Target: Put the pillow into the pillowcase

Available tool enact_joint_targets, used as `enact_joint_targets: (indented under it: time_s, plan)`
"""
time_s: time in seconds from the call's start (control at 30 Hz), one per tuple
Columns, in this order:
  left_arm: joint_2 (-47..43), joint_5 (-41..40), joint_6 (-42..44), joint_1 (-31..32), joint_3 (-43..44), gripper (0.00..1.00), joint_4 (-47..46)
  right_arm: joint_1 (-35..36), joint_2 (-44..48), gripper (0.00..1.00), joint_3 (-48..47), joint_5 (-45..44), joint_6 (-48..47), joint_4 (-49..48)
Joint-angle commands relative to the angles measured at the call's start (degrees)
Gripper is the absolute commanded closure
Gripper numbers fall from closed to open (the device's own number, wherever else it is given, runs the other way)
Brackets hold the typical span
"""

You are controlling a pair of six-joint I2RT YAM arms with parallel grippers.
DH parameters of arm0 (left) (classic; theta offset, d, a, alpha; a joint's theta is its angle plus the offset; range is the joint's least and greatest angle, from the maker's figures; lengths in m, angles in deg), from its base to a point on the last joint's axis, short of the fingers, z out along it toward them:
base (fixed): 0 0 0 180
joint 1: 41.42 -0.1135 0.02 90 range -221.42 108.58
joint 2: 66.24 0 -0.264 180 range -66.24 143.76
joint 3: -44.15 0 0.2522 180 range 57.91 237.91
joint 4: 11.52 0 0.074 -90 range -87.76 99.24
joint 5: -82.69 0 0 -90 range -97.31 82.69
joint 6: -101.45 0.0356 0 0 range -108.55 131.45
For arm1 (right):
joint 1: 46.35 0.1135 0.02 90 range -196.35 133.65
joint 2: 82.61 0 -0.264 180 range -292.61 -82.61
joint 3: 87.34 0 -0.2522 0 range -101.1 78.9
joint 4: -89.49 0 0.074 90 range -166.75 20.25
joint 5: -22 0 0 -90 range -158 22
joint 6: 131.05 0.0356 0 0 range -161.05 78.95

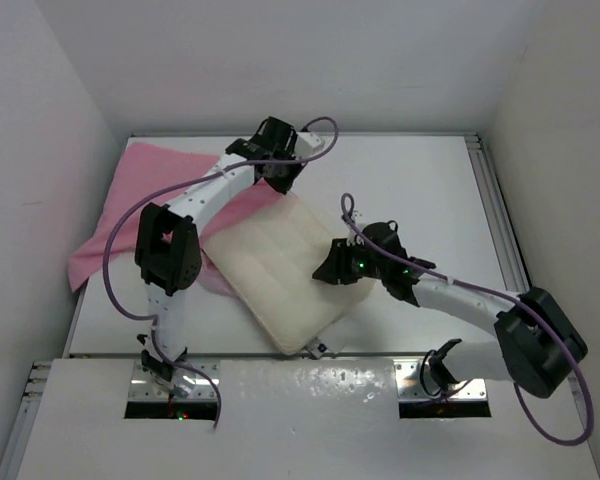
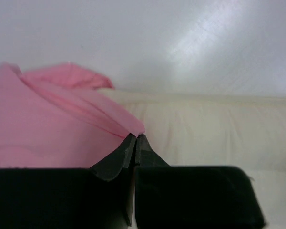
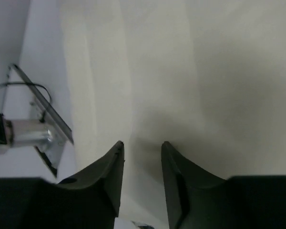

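The cream pillow (image 1: pixel 280 275) lies diagonally in the middle of the table. The pink satin pillowcase (image 1: pixel 130 200) lies crumpled at the far left, with one edge reaching the pillow's far corner. My left gripper (image 1: pixel 280 180) is at that corner. In the left wrist view it (image 2: pixel 135 137) is shut, pinching the pillowcase's (image 2: pixel 47 124) edge where it overlaps the pillow (image 2: pixel 214 129). My right gripper (image 1: pixel 332 270) is at the pillow's right edge. In the right wrist view it (image 3: pixel 142 145) is open, tips against the pillow's (image 3: pixel 205 71) surface, holding nothing.
White walls enclose the table on the left, back and right. A metal mounting plate (image 1: pixel 170 390) with cables sits at the near edge by the left arm base; it also shows in the right wrist view (image 3: pixel 38 129). A rail (image 1: pixel 495 210) runs along the table's right side.
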Motion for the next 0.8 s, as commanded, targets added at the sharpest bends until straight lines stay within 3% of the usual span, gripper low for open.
enact_joint_targets:
  time_s: [0.0,0.03,0.07,0.2,0.33,0.47,0.5,0.53,0.57,0.67,0.77]
  plan:
    - [-6.1,6.9,2.7,2.4,-4.6,1.0,3.9,-2.6,6.5,0.58,-1.1,3.2,1.3,-2.1]
    - [-6.8,7.2,3.6,2.3,-5.8,1.0,4.3,-3.3,7.8,0.46,-1.9,2.7,-0.5,0.3]
    - [-8.1,7.3,4.3,2.3,-7.5,1.0,5.2,-4.7,9.9,0.28,-2.5,2.1,-2.2,2.0]
    - [-10.5,6.2,5.4,2.4,-9.1,1.0,6.8,-8.2,11.6,0.08,-5.4,-1.1,-4.8,3.1]
    - [-11.2,5.3,5.9,2.4,-9.2,1.0,6.5,-9.2,3.5,0.01,-7.7,-1.9,-6.6,0.7]
    - [-11.6,4.7,5.8,2.6,-10.9,0.99,5.2,-8.6,-8.0,0.01,-10.5,-1.8,-5.8,1.7]
    - [-11.6,4.6,5.7,2.8,-11.4,0.93,4.1,-8.5,-11.5,0.02,-10.5,-0.6,-5.1,0.9]
    - [-11.6,4.5,5.8,3.1,-11.9,0.75,3.4,-8.3,-12.9,0.02,-10.2,0.3,-4.3,-0.3]
    - [-11.4,4.2,6.0,3.3,-12.6,0.66,2.5,-8.1,-14.1,0.02,-9.8,1.2,-2.9,-1.5]
    - [-9.5,1.9,6.1,4.4,-14.3,0.51,-0.1,-6.8,-16.8,0.05,-8.3,2.9,-1.3,-6.5]
    - [-6.7,-1.2,6.2,5.4,-14.3,0.45,-1.2,-6.6,-17.4,0.13,-6.9,4.7,0.9,-9.0]
